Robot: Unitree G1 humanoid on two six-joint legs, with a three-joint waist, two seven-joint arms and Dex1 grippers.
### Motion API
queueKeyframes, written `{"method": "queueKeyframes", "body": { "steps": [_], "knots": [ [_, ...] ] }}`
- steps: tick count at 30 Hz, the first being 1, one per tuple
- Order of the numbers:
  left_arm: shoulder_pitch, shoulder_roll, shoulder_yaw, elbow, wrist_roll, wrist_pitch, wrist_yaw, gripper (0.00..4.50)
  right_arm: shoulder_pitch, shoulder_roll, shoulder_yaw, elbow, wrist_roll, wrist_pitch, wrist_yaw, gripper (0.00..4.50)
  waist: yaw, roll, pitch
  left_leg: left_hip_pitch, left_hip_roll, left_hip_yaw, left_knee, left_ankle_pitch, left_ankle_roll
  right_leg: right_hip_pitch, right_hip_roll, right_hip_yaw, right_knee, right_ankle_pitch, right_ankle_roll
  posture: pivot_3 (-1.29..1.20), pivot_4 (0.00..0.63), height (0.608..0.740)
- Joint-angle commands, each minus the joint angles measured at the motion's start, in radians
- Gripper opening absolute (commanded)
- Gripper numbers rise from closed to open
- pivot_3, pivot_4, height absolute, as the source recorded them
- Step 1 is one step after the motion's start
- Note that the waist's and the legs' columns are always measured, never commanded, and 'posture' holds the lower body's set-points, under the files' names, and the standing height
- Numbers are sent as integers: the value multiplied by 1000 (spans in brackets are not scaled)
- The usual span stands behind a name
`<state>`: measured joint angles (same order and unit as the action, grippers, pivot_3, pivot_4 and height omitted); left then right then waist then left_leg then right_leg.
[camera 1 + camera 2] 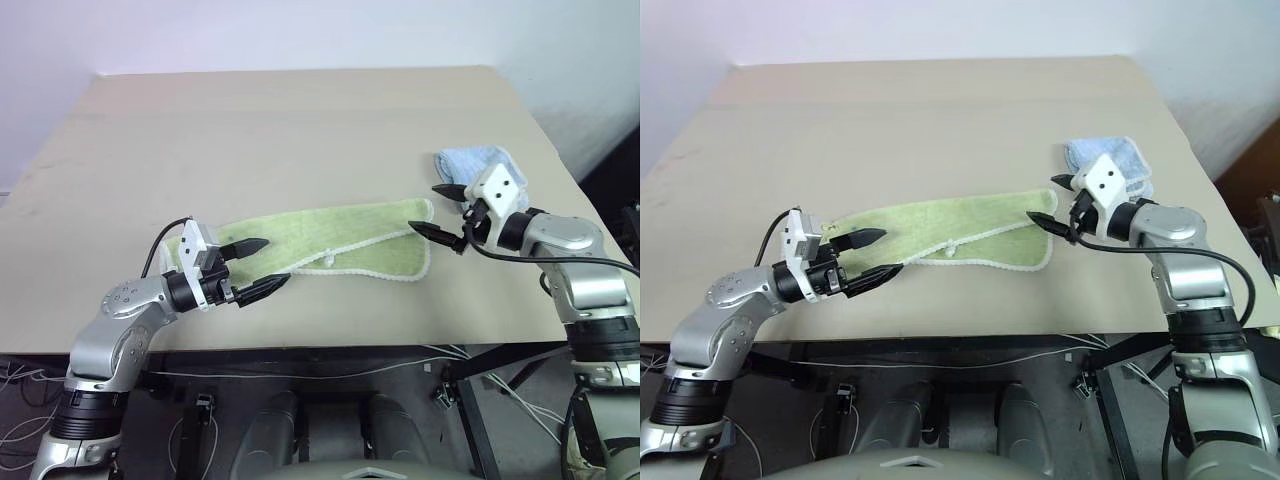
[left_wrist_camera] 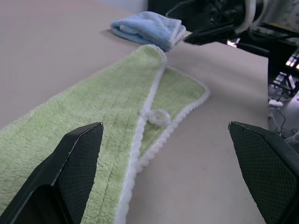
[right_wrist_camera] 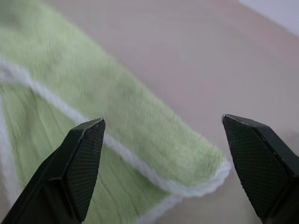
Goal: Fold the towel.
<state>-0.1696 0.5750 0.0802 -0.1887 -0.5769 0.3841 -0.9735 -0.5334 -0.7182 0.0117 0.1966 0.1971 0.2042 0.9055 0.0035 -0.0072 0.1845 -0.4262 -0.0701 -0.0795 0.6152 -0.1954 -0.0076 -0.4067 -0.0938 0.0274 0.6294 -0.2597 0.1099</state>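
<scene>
One towel lay on the beige counter — long, light yellow-green terry with white stitched edging, stretched flat from the robot's left toward its right near the counter's front edge. It was already doubled lengthwise in part, one layer over the other, so that the white edging ran in two lines along it, and a small white loop tag sat on the edging about midway. One smaller light blue cloth lay folded just beyond the towel's right end, apart from it by a narrow strip of counter.

Two pincers were in view, one at each end of the towel. The left pincer pointed roughly level along the towel's length at its left end, its two black fingers spread wide with nothing between them; whether the tips touched the terry could not be told. The right pincer was just beside the towel's right end and in front of the blue cloth — released as well, fingers wide apart, tilted slightly downward toward the rounded corner of the towel.
</scene>
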Motion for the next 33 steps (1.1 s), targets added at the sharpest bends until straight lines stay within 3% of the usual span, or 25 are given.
{"method": "queueKeyframes", "body": {
  "steps": [1,15,22,33],
  "knots": [
    [-10,-7,-4,-5,9,-31,-12,4500,-78,-4,21,92,-76,-84,-19,4207,-2,0,0,0,0,0,0,0,0,0,0,0,0,0,0,0,150,740],
    [1,-19,-9,6,28,-64,1,4500,-220,43,131,451,-323,-395,-154,4207,-20,0,0,0,0,0,0,1,-1,0,1,0,1,0,1,0,150,740],
    [16,-36,-1,-34,21,-38,56,4500,-261,58,145,579,-364,-495,-187,4207,-20,0,0,1,0,-1,0,1,-2,0,2,0,1,1,1,0,150,740],
    [77,-20,37,-113,-15,-6,97,4500,-198,26,122,447,-301,-489,-35,4207,-19,0,0,1,0,-1,0,2,-2,1,2,0,2,1,1,0,150,740]
  ]
}}
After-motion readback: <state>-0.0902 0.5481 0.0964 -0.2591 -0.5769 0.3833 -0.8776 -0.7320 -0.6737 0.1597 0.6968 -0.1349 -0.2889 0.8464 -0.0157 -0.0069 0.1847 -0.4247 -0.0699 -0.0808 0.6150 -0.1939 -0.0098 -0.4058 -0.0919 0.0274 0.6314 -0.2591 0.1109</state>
